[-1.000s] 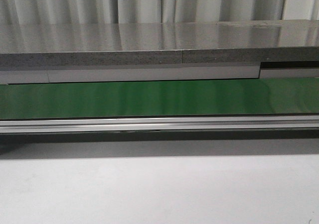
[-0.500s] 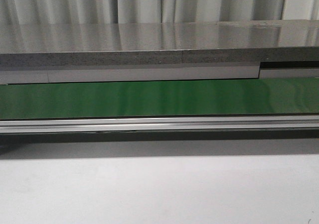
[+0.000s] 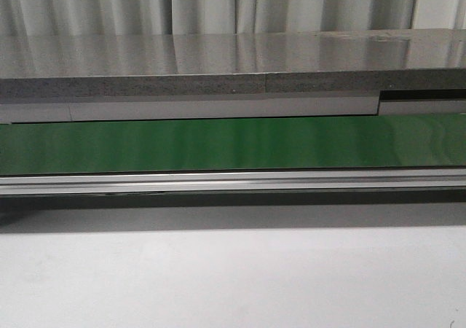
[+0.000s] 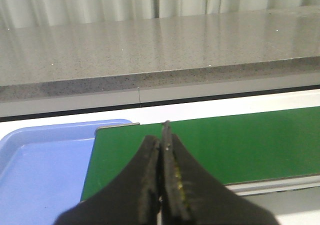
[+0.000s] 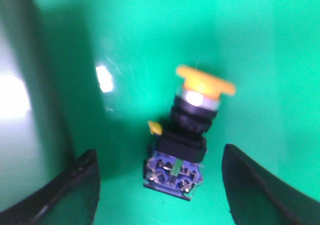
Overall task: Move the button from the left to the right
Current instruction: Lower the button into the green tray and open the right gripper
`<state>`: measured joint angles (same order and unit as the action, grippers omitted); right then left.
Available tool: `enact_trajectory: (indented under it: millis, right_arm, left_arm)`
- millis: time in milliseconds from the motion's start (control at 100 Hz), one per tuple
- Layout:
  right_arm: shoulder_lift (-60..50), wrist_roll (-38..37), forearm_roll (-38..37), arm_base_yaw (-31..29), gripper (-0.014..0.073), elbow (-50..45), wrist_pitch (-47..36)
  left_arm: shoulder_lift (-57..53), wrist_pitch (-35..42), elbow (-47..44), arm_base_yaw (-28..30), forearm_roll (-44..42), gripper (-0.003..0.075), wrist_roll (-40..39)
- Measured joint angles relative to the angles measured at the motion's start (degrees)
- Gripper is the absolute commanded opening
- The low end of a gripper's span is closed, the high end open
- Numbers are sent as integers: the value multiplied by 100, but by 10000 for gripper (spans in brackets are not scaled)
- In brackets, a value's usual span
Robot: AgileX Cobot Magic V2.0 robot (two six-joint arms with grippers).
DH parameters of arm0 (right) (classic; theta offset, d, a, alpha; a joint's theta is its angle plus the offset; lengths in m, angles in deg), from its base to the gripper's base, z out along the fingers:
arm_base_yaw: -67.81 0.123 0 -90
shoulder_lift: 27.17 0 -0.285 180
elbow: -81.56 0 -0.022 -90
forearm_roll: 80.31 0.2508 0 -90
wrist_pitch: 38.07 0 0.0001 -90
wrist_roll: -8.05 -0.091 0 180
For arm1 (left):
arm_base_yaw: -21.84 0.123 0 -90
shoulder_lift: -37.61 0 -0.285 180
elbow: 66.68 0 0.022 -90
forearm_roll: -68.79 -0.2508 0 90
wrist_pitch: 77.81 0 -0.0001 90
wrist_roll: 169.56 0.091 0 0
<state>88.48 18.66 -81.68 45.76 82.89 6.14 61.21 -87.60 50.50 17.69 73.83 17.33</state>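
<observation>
The button (image 5: 187, 135) lies on its side on the green belt (image 5: 250, 45) in the right wrist view: yellow-orange cap, black body, a bluish terminal end with a tiny green mark. My right gripper (image 5: 160, 185) is open, one black finger (image 5: 75, 190) on each side of the button, not touching it. My left gripper (image 4: 162, 150) is shut and empty, above the end of the green belt (image 4: 240, 145). Neither gripper nor the button shows in the front view.
A blue tray (image 4: 40, 170) sits beside the belt's end in the left wrist view. The front view shows the green belt (image 3: 233, 144), its aluminium rail (image 3: 233, 181), a grey stone counter (image 3: 218, 65) behind and a white table surface (image 3: 233, 277) in front.
</observation>
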Motion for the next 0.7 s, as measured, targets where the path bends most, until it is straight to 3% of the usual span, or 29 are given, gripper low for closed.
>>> enact_trajectory:
  millis: [390,700]
  right_arm:
    - [-1440,-38,517,580,519,-125,-798]
    - [-2827,-38,593,1298,519,-1418,-1834]
  left_arm:
    - [0,0,0,0,0,-20,0]
    - [0,0,0,0,0,-20,0]
